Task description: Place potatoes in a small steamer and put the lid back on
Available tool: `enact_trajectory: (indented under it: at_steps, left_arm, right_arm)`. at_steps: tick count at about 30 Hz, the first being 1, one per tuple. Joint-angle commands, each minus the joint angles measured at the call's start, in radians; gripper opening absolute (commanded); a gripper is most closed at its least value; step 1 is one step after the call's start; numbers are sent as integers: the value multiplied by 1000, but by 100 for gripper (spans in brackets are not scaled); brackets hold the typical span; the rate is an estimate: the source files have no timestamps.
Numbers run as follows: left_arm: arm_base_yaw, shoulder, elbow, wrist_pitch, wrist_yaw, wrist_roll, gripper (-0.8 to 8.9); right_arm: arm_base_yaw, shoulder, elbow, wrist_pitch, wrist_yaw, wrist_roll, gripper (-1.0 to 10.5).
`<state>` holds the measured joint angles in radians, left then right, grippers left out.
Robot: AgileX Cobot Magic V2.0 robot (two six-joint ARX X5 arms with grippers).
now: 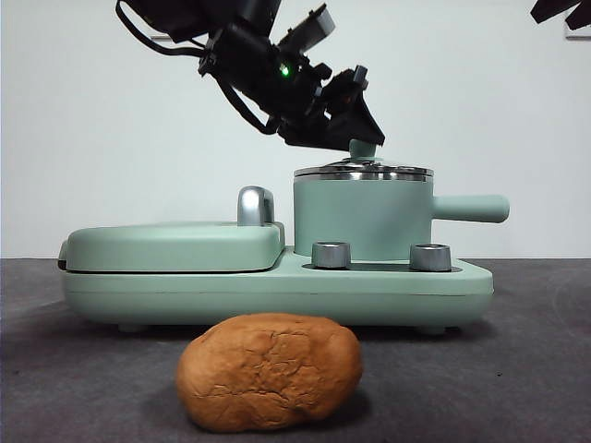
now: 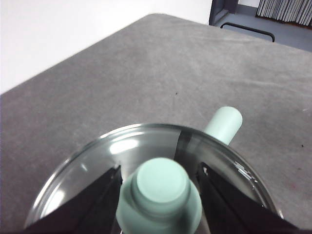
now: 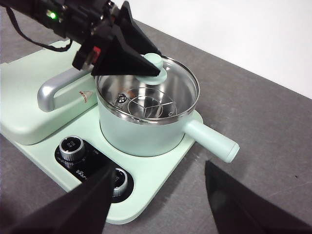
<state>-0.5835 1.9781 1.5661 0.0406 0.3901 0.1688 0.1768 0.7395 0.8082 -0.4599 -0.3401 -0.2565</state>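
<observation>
My left gripper [image 1: 362, 138] is closing on the knob [image 2: 161, 181] of the lid [image 1: 363, 172], which sits on the steamer [image 1: 362, 219]. My right gripper [image 3: 156, 195] hangs open nearby. The potato [image 1: 268, 371] lies on the table [image 1: 517, 369].

Mint-green steamer [image 1: 362, 220] with steel rim; glass lid [image 3: 168, 85], mint knob [image 2: 162, 181]; orange-brown cracked potato [image 1: 268, 371]; grey table [image 1: 536, 369]; black grippers.
</observation>
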Motion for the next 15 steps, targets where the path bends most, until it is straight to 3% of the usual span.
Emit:
enact_trajectory:
  at_steps: [1, 7, 12, 15]
  left_arm:
    - [-8, 35, 26, 0, -2, -3, 250]
    - [-8, 37, 26, 2, -19, -2, 234]
    - [-8, 37, 26, 1, -35, -2, 2]
    - [-8, 37, 26, 2, -35, -2, 7]
  right_arm:
    - [3, 4, 21, 10, 0, 13, 290]
    - [3, 4, 21, 10, 0, 13, 290]
    - [3, 4, 21, 10, 0, 13, 290]
    - [3, 4, 21, 10, 0, 13, 290]
